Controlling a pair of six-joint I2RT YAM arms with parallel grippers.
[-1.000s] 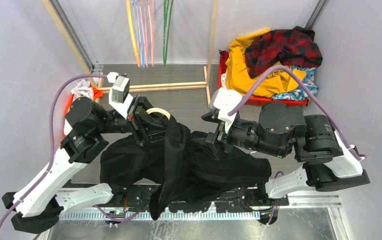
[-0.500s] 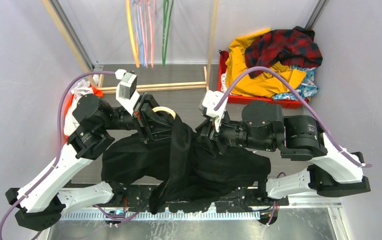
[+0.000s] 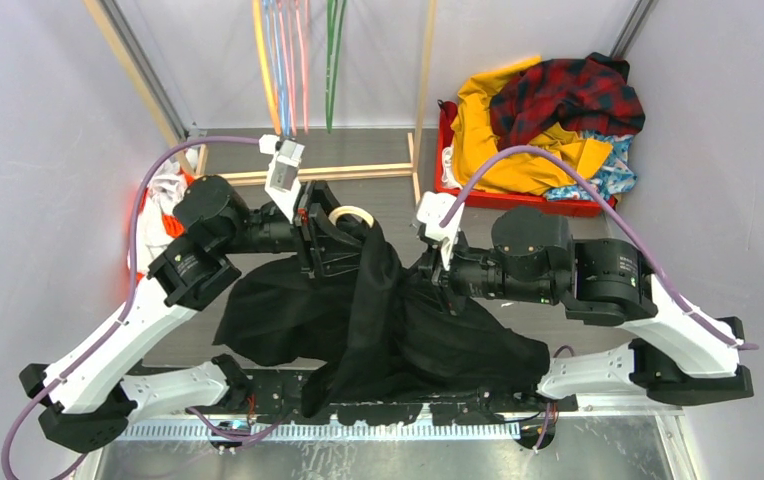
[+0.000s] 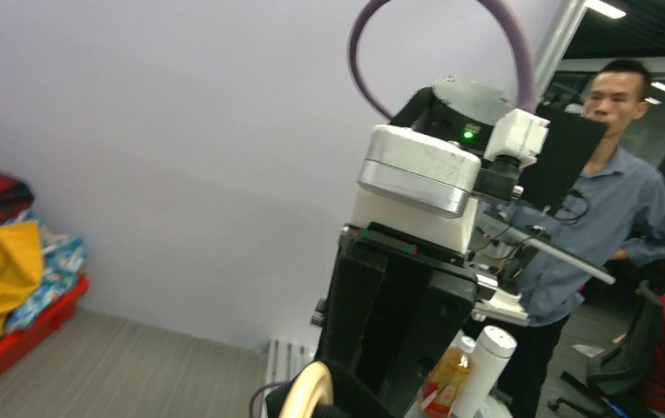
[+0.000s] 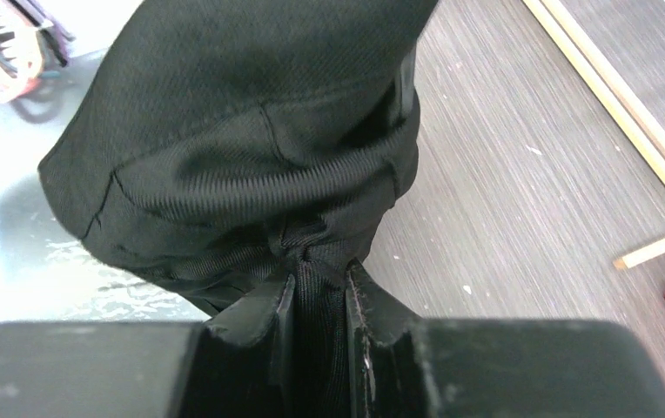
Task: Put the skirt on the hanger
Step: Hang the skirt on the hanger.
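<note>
While my right gripper (image 5: pixel 319 283) is clamped on a fold of the black garment (image 3: pixel 398 320) and I cannot tell whether my left gripper (image 3: pixel 348 250) grips it, I should move it gently, since it is the skirt to go on the hanger.

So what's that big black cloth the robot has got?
The black cloth is big, plain and dark, a woven fabric with ribbed seams. It hangs crumpled above the near part of the grey table, and one long fold stands up in a ridge down the middle. The right pincer is shut on a bunched-up bit of it.
</note>
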